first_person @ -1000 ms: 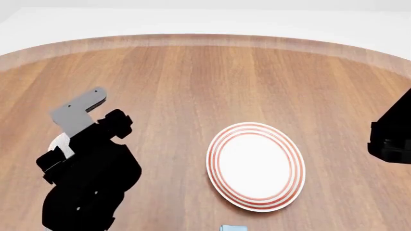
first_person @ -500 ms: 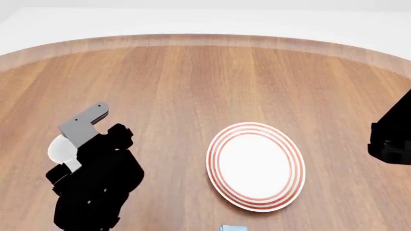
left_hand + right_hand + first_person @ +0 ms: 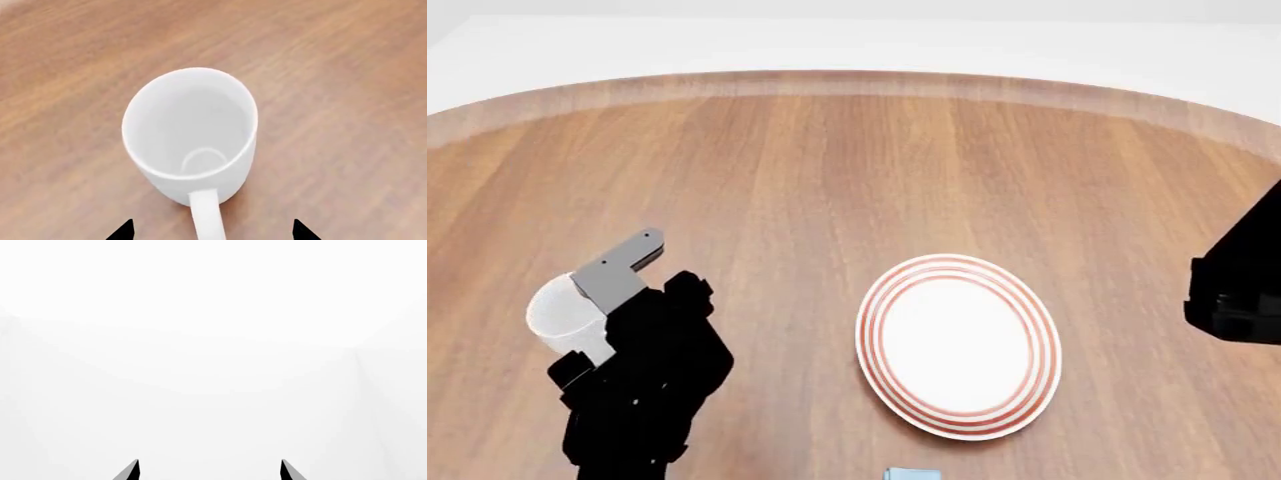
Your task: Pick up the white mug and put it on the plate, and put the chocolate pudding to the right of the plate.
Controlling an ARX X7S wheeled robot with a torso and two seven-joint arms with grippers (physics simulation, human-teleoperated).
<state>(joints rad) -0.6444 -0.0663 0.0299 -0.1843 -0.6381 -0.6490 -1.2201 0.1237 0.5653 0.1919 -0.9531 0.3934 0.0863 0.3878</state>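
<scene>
The white mug (image 3: 190,132) stands upright on the wooden table, its mouth facing the left wrist camera. Its loop handle (image 3: 207,215) points back between the two black fingertips (image 3: 123,231) of my left gripper (image 3: 213,234), which is open and not touching it. In the head view the mug (image 3: 558,312) sits at the left, partly hidden behind my left arm (image 3: 647,385). The plate (image 3: 958,345) with red rings lies bare right of centre. Only a light blue sliver of the chocolate pudding (image 3: 910,474) shows at the bottom edge. My right gripper (image 3: 209,471) is open, facing blank white.
The round wooden table has a raised rim (image 3: 854,85) along its far edge. My right arm (image 3: 1234,290) hangs at the right edge of the head view, beyond the plate.
My left arm has come down toward the table, uncovering more of the mug. The mug, the plate and the right arm have stayed where they were.
</scene>
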